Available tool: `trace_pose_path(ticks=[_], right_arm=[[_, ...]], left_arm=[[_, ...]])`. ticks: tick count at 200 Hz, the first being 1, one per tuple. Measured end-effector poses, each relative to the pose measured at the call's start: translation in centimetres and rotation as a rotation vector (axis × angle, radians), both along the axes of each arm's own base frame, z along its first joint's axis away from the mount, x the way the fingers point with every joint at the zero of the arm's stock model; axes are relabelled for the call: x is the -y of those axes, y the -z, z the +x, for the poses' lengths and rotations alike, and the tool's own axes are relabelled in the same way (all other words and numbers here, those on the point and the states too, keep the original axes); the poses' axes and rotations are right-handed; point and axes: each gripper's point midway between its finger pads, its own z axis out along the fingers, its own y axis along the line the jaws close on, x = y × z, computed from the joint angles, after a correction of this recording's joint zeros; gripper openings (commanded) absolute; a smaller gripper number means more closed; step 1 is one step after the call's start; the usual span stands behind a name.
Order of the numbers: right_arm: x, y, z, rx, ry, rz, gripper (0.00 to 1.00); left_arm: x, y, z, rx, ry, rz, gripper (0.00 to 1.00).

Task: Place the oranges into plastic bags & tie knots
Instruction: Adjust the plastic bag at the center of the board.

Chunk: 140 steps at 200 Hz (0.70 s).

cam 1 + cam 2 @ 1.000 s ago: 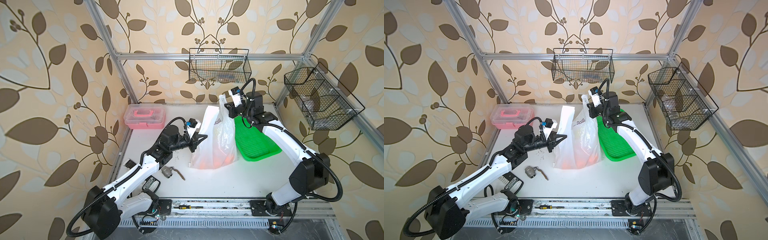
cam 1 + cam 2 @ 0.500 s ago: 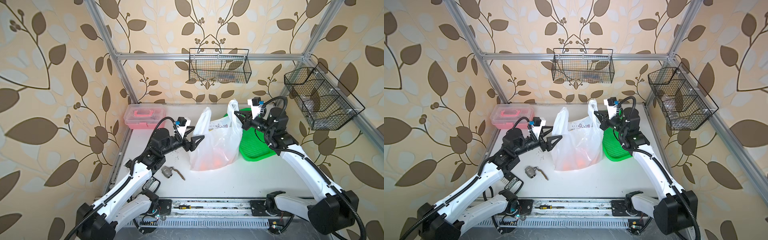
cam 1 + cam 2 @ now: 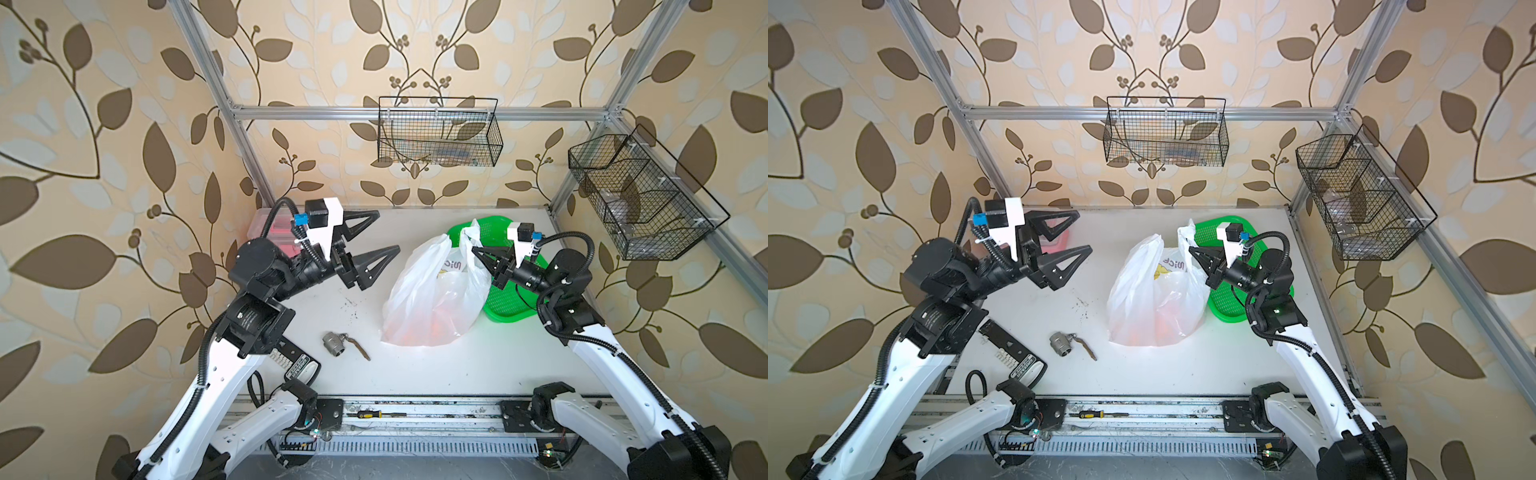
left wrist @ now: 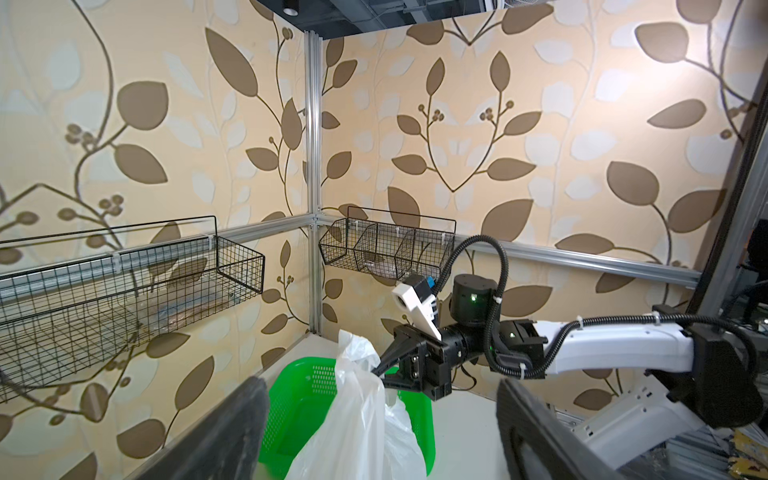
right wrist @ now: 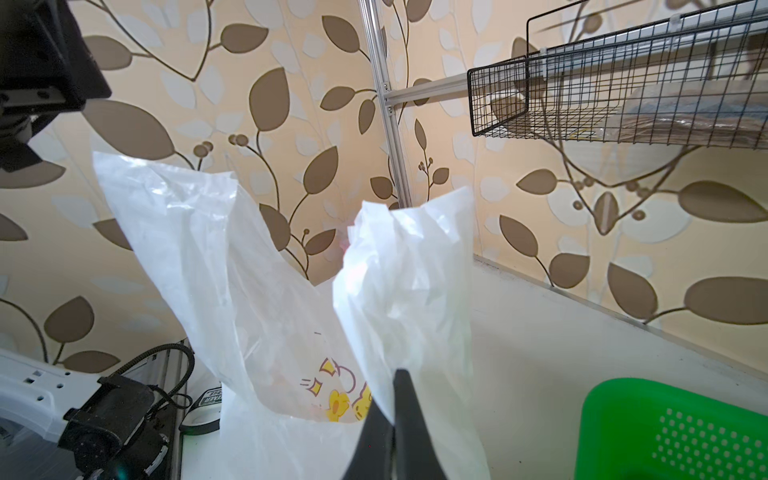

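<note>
The translucent white plastic bag (image 3: 432, 295) (image 3: 1150, 299) stands slumped mid-table, and the oranges (image 3: 432, 328) (image 3: 1154, 328) show as an orange glow through its bottom. My right gripper (image 3: 474, 249) (image 3: 1190, 249) (image 5: 398, 374) is shut on the bag's right handle (image 5: 415, 249) and holds it up. The other handle (image 5: 166, 199) stands free. My left gripper (image 3: 388, 230) (image 3: 1085, 230) hangs open and empty, raised to the left of the bag and apart from it. In the left wrist view its fingers (image 4: 245, 419) frame the bag (image 4: 357, 424). Knots are not in view: the two handles stand apart.
A green mesh basket (image 3: 507, 291) lies right behind the bag, under my right gripper. A pink box (image 3: 270, 232) sits at the back left, partly behind my left arm. A metal valve fitting (image 3: 336, 343) lies front left of the bag. Wire baskets (image 3: 438, 133) (image 3: 640, 199) hang on the walls.
My left gripper let go of the bag's left handle, opened wide and drew back up and to the left. The right gripper carried its handle toward me and rightward; the bag sagged.
</note>
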Motion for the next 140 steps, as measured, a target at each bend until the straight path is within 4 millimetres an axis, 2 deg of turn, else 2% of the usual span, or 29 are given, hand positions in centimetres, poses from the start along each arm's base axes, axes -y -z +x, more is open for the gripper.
trace_pose_path(ticks=[15, 28, 56, 81, 97, 116, 140], right_arm=[[0.1, -0.1, -0.4, 0.010, 0.000, 0.004, 0.00], [0.1, -0.2, -0.6, 0.017, 0.000, 0.006, 0.00], [0.2, -0.5, -0.9, 0.028, -0.001, 0.010, 0.00], [0.2, -0.5, -0.9, 0.029, -0.002, 0.010, 0.00], [0.2, -0.5, -1.0, 0.029, -0.002, 0.010, 0.00], [0.1, -0.5, -1.0, 0.029, -0.003, 0.010, 0.00], [0.1, -0.6, -1.1, 0.033, -0.006, 0.010, 0.00]], left_arm=[[1.6, 0.0, 2.0, -0.063, 0.026, 0.019, 0.86], [3.1, 0.7, 4.2, -0.142, 0.034, 0.054, 0.84], [6.3, 3.5, 9.6, -0.353, 0.039, 0.137, 0.82], [8.6, 6.7, 12.6, -0.523, 0.049, 0.186, 0.83], [10.0, 8.9, 13.5, -0.604, 0.063, 0.228, 0.84], [11.7, 11.2, 13.6, -0.677, 0.092, 0.276, 0.85], [13.6, 12.4, 13.3, -0.722, 0.139, 0.310, 0.84]])
